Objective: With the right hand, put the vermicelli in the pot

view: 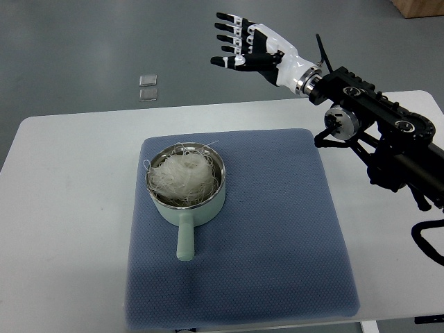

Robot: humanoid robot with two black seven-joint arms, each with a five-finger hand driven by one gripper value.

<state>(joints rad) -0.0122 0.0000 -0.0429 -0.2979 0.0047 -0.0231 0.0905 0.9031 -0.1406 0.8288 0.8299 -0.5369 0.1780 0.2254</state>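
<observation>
A pale green pot with a steel rim and a short handle pointing toward the near edge stands on the left half of a blue mat. A tangled white bundle of vermicelli lies inside the pot, a few strands sticking over the rim. My right hand hovers high beyond the table's far edge, up and to the right of the pot, fingers spread and holding nothing. Its black arm comes in from the right edge. The left arm does not show.
The blue mat lies on a white table. Beyond the table's far edge, two small clear squares lie on the grey floor. A brown box corner shows at the top right.
</observation>
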